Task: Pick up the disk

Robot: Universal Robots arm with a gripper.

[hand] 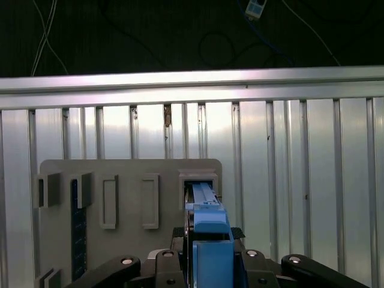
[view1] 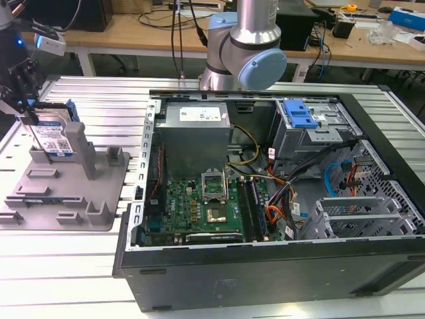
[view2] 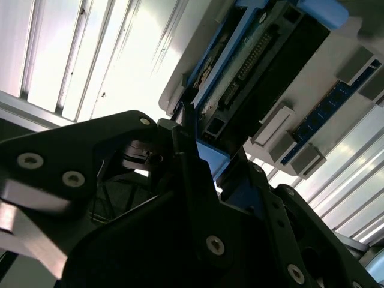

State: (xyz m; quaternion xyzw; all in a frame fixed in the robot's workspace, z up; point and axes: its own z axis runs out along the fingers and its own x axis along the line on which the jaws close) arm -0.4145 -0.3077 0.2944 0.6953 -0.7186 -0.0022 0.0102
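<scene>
- End effector (view1: pixel 28 100) clamped on disk (view1: pixel 53 138), standing on edge in grey fixture (view1: pixel 99 193) at exterior view's left, beside a post (view1: pixel 85 149).
- Risk: tilted lift could jam blue rails (hand: pixel 207 225) in the slot.
- Risk: thin-edge grip could slip, dropping disk onto counter (view1: pixel 66 266).

The disk (view1: pixel 54 137) stands on edge at the exterior view's left: silver metal with a white-and-blue label facing the camera and blue plastic rails along its edges. Both wrist views show its blue rail (hand: pixel 209 231) edge-on.
</scene>
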